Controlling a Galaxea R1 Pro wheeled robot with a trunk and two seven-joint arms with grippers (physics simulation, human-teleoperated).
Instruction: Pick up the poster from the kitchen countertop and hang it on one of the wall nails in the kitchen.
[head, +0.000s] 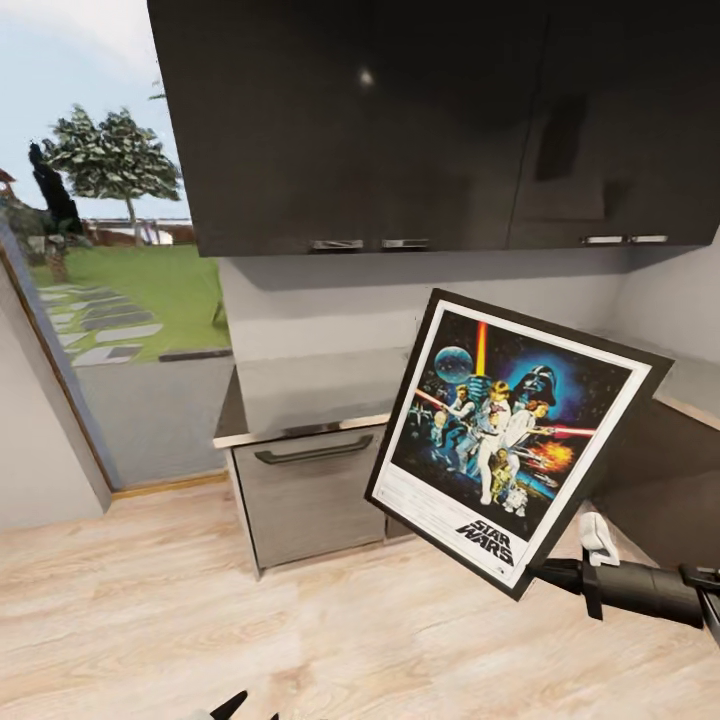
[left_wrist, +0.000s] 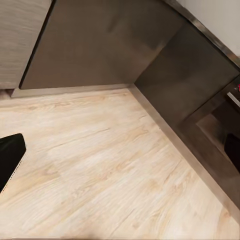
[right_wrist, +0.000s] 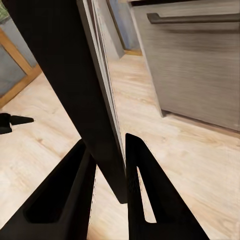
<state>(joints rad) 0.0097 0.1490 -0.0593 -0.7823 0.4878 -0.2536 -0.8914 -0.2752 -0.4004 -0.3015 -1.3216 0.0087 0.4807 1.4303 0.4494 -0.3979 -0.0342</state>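
Poster (head: 510, 440) tilted, lower edge clamped in right pincer (right_wrist: 107, 160); open floor (head: 150, 610) beneath; left pincer state unclear.

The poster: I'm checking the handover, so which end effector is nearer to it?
Right. The right end effector clamps the poster at its lower edge; the left end effector sits low, apart from it.

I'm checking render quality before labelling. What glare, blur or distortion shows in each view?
Head view: a small glare spot on the glossy upper cabinets, wide-angle slant in their edges, poster sharp. Left wrist view: soft sheen on the dark cabinet fronts, floor grain slightly soft. Right wrist view: the right gripper fingers and the poster edge between them look stretched.
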